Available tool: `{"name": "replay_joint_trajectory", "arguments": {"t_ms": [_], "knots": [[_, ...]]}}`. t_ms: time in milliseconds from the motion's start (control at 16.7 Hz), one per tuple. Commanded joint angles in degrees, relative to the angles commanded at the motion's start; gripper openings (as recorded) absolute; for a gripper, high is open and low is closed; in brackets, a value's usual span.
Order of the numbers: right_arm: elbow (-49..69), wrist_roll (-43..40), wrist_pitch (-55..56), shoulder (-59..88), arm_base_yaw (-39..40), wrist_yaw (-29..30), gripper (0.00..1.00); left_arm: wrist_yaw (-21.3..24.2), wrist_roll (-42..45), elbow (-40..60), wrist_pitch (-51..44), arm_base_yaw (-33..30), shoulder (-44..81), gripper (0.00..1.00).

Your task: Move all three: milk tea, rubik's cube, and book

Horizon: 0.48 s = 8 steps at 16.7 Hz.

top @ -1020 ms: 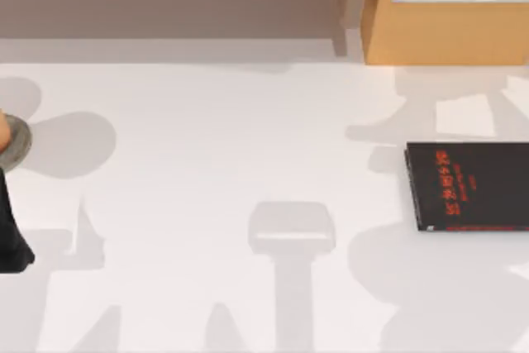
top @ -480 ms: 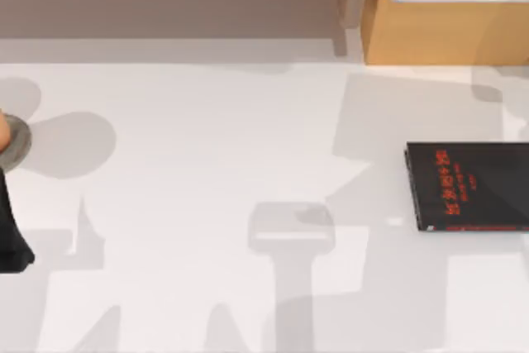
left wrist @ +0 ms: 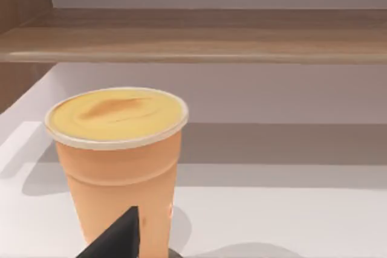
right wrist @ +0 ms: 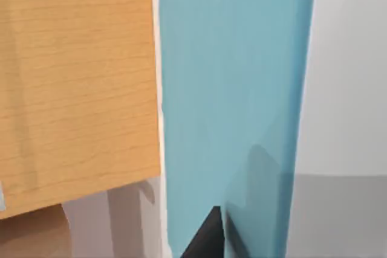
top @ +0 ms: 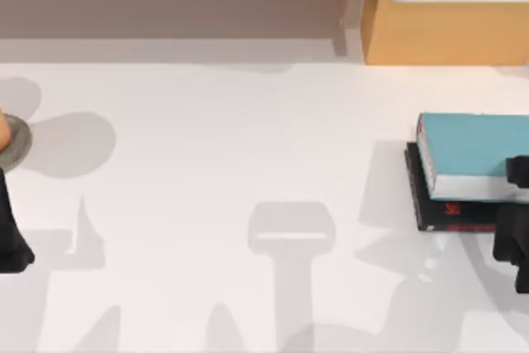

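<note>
A: Where is the book [top: 463,155]?

B: At the table's [top: 248,163] right side. It lies flat with its teal cover up and its white page edges facing the near side. It lies over the black book [top: 450,214], which shows as a dark strip along the left and near edges. Whether it rests on that one or hangs just above it, I cannot tell.

A: And the right gripper [top: 517,221]?

B: It is at the right edge of the top view, dark against the book's near right corner. I cannot tell whether it grips the book or how wide it stands. In the right wrist view the teal cover [right wrist: 236,89] runs close past the camera, with the wooden cabinet [right wrist: 78,77] beside it.

A: The milk tea?

B: In the top view, 1 sliver of it [top: 3,130] shows at the far left edge, standing on the grey disc [top: 16,142]. In the left wrist view it is an upright orange cup [left wrist: 118,167] with a creamy top, and the wooden shelf [left wrist: 211,37] is behind it.

A: The left gripper [top: 11,241]?

B: It is at the left edge, on the near side of the cup and close to it. Open or closed, I cannot tell.
</note>
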Motion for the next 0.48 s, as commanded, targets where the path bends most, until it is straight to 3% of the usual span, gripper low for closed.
{"name": "replay_joint_trajectory", "arguments": {"t_ms": [480], "knots": [[0.4,0.2,0.7,1.0,0.0,-0.1,0.0,0.0,0.0,0.0,0.0,0.0,0.0,1.0]]}}
